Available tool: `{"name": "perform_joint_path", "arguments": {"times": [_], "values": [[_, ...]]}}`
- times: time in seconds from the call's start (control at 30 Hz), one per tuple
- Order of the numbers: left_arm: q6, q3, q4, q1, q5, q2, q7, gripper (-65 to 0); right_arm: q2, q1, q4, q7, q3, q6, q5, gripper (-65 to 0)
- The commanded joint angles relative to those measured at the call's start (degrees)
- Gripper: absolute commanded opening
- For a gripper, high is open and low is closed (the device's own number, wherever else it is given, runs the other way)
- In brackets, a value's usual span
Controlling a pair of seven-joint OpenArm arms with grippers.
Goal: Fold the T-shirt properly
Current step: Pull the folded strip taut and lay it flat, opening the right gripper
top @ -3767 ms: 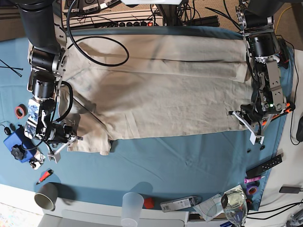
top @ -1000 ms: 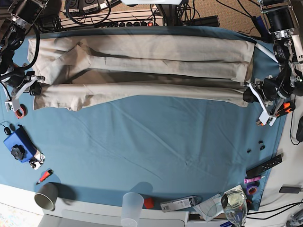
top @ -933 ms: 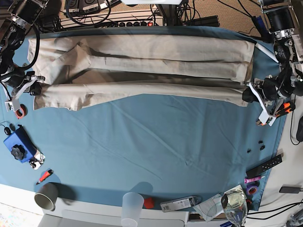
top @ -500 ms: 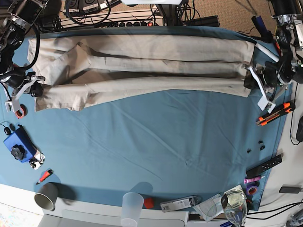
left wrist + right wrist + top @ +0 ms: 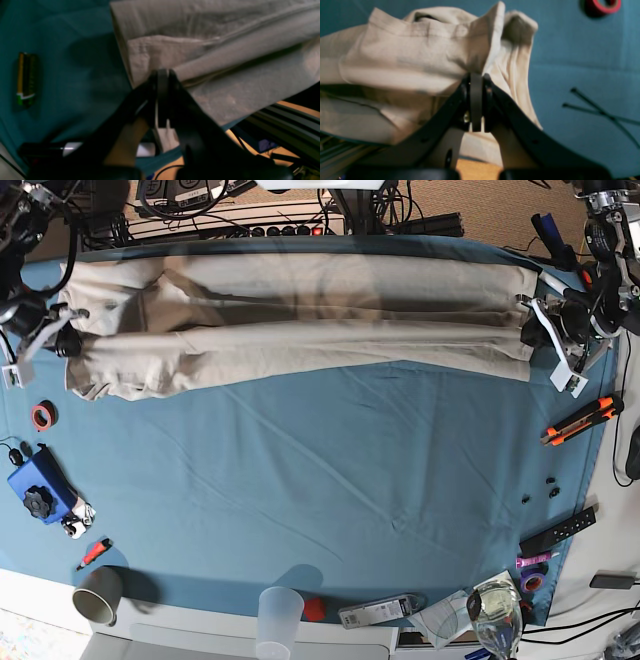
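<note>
The T-shirt (image 5: 300, 320) lies stretched as a long, narrow folded band along the far edge of the counter (image 5: 330, 480), which is covered in blue cloth. It reaches almost from the one side edge to the other. The left gripper (image 5: 162, 75) has its jaws closed on the shirt's edge at one end; in the base view this is the end by the right edge. The right gripper (image 5: 476, 77) has its jaws clamped on a bunched fold of fabric at the opposite end. A roll of red tape (image 5: 41, 416) lies near that end, and an orange knife (image 5: 580, 420) near the other.
</note>
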Motion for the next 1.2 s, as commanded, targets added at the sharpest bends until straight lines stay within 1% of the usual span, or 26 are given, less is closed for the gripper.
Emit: {"name": "perform_joint_path", "arguments": {"times": [0.0, 0.17, 0.23, 0.47, 0.8, 0.9, 1.17], "values": [[0.0, -0.5, 0.9, -0.2, -0.5, -0.9, -0.4, -65.0, 1.4, -0.4, 1.0, 1.0, 1.4, 0.2, 0.5, -65.0], [0.0, -0.5, 0.9, -0.1, -0.6, -0.1, 0.0, -65.0, 1.4, -3.9, 1.0, 1.0, 3.0, 0.7, 2.6, -65.0], [0.0, -0.5, 0.9, 0.0, -0.6, 0.0, 0.1, -65.0, 1.4, -5.0, 1.0, 1.0, 3.0, 1.2, 2.8, -65.0], [0.0, -0.5, 0.9, 1.8, -0.6, 0.0, 0.2, -65.0, 1.4, -9.1, 1.0, 1.0, 3.0, 1.2, 2.8, -65.0], [0.0, -0.5, 0.9, 1.9, -0.5, 0.0, 0.2, -65.0, 1.4, -9.2, 1.0, 1.0, 3.0, 1.2, 2.5, -65.0], [0.0, -0.5, 0.9, 1.9, 0.6, 0.0, 0.9, -65.0, 1.3, -9.2, 1.0, 1.0, 3.0, 1.2, 2.5, -65.0], [0.0, -0.5, 0.9, 3.1, 0.7, 0.0, 1.7, -65.0, -1.6, -9.2, 1.0, 1.0, 3.0, 1.3, 2.1, -65.0]]}}
